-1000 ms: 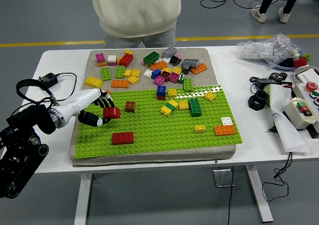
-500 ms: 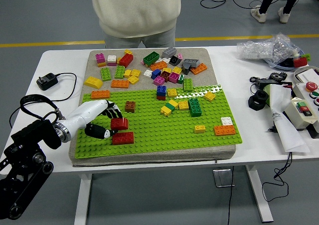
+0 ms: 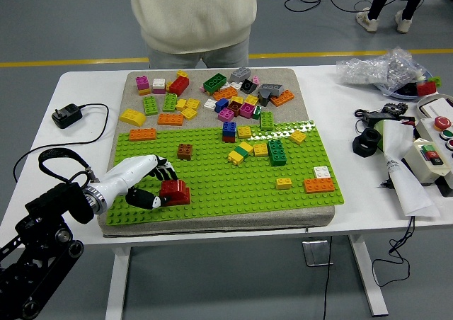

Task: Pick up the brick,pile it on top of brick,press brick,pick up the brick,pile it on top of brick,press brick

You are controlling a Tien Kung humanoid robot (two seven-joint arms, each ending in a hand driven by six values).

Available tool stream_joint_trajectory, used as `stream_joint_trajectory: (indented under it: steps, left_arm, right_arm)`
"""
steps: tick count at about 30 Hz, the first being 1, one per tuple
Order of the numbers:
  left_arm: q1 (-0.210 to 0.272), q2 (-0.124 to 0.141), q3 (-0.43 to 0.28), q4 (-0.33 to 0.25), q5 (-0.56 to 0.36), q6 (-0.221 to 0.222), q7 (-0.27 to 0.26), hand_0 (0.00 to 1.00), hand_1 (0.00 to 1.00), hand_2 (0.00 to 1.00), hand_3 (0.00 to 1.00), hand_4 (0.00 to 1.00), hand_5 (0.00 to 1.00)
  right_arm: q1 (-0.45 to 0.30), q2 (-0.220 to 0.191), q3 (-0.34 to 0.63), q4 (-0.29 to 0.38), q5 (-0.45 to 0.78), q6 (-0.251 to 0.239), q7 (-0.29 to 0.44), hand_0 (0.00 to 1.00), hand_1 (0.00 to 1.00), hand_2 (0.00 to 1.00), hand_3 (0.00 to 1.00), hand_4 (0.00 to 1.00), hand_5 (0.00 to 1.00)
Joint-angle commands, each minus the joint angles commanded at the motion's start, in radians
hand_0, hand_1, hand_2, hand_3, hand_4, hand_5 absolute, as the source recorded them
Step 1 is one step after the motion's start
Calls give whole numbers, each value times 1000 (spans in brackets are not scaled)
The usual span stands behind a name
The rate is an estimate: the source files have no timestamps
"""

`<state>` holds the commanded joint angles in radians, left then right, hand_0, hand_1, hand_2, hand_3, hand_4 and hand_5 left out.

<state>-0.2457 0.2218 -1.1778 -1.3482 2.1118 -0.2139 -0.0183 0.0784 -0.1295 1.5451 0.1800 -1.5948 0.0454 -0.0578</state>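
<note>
My left hand [image 3: 157,187] comes in from the lower left and is shut on a small red brick [image 3: 174,188]. That brick sits on top of the flat red brick [image 3: 176,199] on the green baseplate [image 3: 233,178], near its front left. The hand's fingers [image 3: 163,171] curl over the brick from the left, the thumb below it. The lower red brick is mostly covered. The right hand is out of view.
Several loose bricks lie on the beige mat [image 3: 212,86] behind the baseplate, and a few stand on the plate: brown [image 3: 185,151], blue-red [image 3: 229,131], green [image 3: 277,151], orange [image 3: 319,185]. A person stands at the far side. A charger [image 3: 66,115] and cable lie left; clutter at right.
My left hand carried the small red brick toward the near edge and to the right, and brought it down onto the flat red brick. The arm drew back toward me.
</note>
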Motion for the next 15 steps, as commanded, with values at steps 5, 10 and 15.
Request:
stream_joint_trajectory:
  steps: [5,10,15]
  left_arm:
    - [1,-1,0,11,1,4,-3,627,610,524,536,583,2]
    - [1,-2,1,16,2,3,-5,627,610,524,536,583,2]
    - [-1,-2,-2,21,3,2,-9,635,621,524,536,591,2]
  right_arm:
    - [-2,1,-1,0,0,0,-1,764,681,723,745,998,687]
    - [-3,2,-1,0,0,0,-1,764,681,723,745,998,687]
    - [-2,2,-2,0,2,0,0,763,681,723,744,998,688]
